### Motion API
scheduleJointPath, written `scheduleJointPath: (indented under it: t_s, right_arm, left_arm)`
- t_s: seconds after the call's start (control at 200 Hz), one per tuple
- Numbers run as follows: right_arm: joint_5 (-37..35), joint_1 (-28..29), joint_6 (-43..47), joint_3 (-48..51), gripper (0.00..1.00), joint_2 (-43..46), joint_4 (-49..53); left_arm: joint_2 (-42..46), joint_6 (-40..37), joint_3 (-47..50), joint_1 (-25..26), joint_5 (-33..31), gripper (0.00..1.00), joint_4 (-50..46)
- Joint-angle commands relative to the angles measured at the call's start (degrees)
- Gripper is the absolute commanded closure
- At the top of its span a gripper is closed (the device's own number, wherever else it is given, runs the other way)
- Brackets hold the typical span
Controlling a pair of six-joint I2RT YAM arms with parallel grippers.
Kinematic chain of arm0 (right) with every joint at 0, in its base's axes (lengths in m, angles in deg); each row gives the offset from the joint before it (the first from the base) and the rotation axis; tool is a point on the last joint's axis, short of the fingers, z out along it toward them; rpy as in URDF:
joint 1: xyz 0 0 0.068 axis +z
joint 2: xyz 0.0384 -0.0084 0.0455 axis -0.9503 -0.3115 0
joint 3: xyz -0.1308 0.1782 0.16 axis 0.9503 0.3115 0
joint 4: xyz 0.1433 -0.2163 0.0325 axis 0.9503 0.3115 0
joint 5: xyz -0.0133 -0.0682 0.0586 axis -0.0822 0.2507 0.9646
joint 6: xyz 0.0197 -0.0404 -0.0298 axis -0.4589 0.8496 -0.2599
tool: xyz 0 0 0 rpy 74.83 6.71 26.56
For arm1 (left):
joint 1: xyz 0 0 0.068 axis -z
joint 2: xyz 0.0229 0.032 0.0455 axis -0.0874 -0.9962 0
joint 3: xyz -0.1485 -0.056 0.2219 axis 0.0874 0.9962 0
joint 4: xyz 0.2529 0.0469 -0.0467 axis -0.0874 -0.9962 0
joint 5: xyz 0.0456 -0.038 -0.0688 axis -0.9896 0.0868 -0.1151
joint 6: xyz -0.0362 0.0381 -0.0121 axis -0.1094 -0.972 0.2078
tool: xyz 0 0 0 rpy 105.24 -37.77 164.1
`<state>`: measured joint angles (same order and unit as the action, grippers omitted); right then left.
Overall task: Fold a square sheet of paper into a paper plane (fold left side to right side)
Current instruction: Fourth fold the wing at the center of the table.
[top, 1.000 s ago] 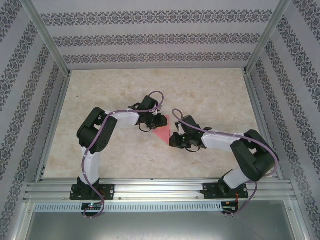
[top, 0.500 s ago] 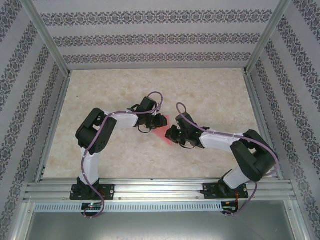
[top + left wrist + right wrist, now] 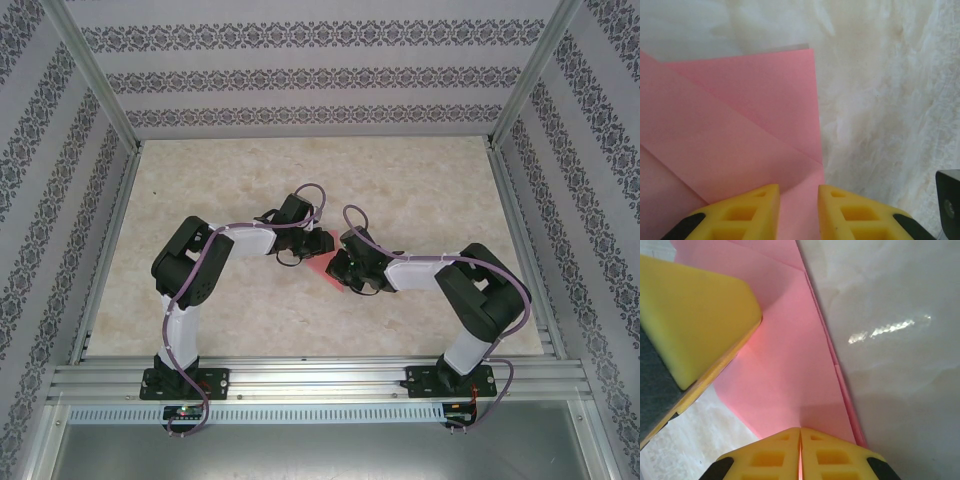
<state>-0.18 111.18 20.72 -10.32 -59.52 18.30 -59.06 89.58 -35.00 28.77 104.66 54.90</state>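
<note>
Patterned walls (image 3: 320, 80) stand well apart from the pink sheet of paper (image 3: 322, 268) on three sides. The pale marbled worktop (image 3: 400, 180) lies directly beneath the paper, which rests flat on it between the ends of the two arms.

The left arm (image 3: 190, 270) bends in to the paper from its left side and the right arm (image 3: 480, 300) from its right. Their ends almost meet over it, so from above a small pink wedge shows between them.

The paper (image 3: 740, 125) is folded: layers overlap, slanting fold edges cross it, and one straight edge runs beside bare worktop.

The left jaws stand a little apart over that edge, with pink showing in the narrow gap between the yellow fingers (image 3: 740, 215). They have hold of nothing, and I cannot tell whether they press on the paper.

The right jaws are nearly closed over the paper's near edge. Their fingers (image 3: 765, 460) almost meet, with a thin pink line in the seam. One left finger (image 3: 695, 315) sits low over the paper just beside them.
</note>
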Motion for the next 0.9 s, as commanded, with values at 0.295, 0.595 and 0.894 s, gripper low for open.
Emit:
scheduleJointPath:
  t_s: [0.295, 0.595, 0.894]
  right_arm:
    - [-4.4, 4.1, -7.8, 6.7, 0.91, 4.0, 7.5]
    - [-6.5, 4.3, -8.7, 8.0, 0.92, 8.8, 14.2]
    - [-5.1, 4.1, -6.7, 10.9, 0.92, 13.5, 16.1]
  left_arm:
    - [-1.6, 0.3, 2.2, -0.2, -3.1, 0.72, -2.1]
    - [-1.5, 0.3, 2.3, -0.2, -3.5, 0.72, -2.0]
    - [-0.2, 0.3, 1.8, -0.2, -3.3, 0.71, -2.7]
